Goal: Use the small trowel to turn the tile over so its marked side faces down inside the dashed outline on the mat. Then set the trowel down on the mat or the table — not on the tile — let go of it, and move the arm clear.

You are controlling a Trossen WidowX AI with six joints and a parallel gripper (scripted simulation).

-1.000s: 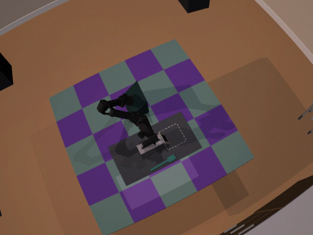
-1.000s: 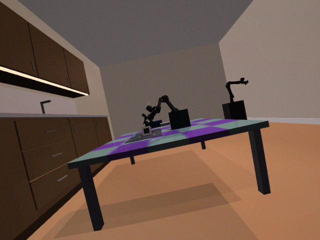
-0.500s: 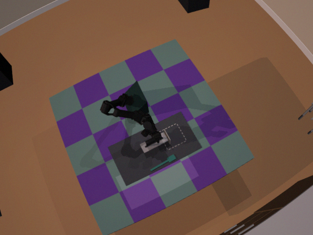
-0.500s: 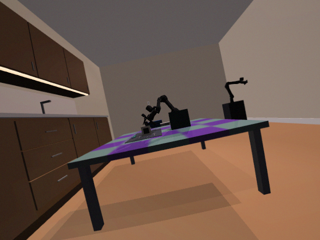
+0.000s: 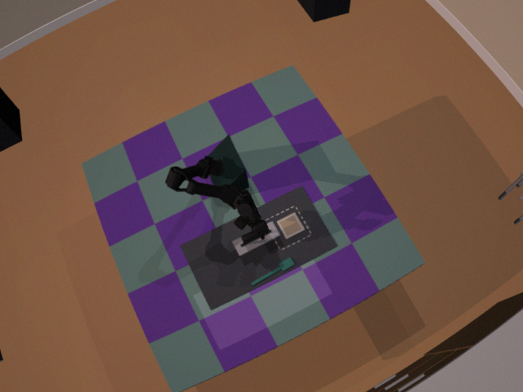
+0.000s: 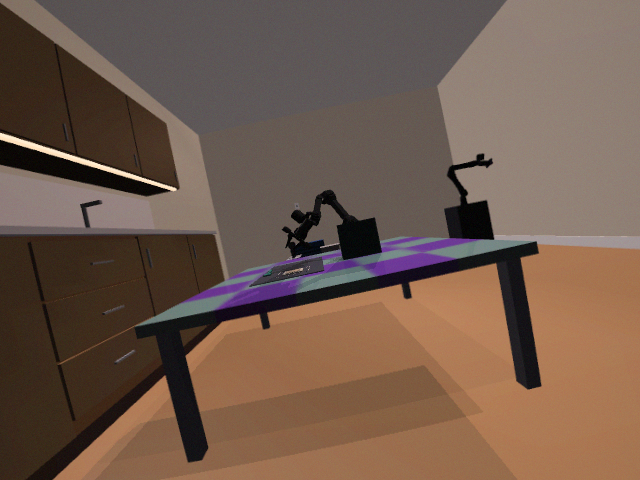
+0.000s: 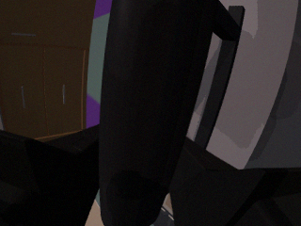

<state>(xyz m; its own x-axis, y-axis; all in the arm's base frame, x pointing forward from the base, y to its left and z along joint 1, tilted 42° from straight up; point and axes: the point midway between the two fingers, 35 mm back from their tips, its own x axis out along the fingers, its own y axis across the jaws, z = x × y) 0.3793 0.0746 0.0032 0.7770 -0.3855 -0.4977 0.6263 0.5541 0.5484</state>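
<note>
End effector [image 5: 256, 236] [image 6: 291, 251] [image 7: 142, 128] partly closed, gripping the trowel [image 5: 239, 251] [image 7: 254, 104] handle. Tile [image 5: 290, 224] [image 6: 293, 271] flat inside outline, plain face up; ease blade straight back, lower onto mat [image 5: 198, 261] [image 6: 315, 264] [image 7: 279, 146], then release.

Matt dark mat [image 5: 219, 269] [image 6: 310, 267], smooth-looking.

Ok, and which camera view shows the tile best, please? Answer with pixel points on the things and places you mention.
The top view: the whole tile [image 5: 290, 224] [image 6: 293, 271] lies visible inside the dashed outline. The exterior view shows it small and very flat; the wrist view has no clear sight of it.
</note>
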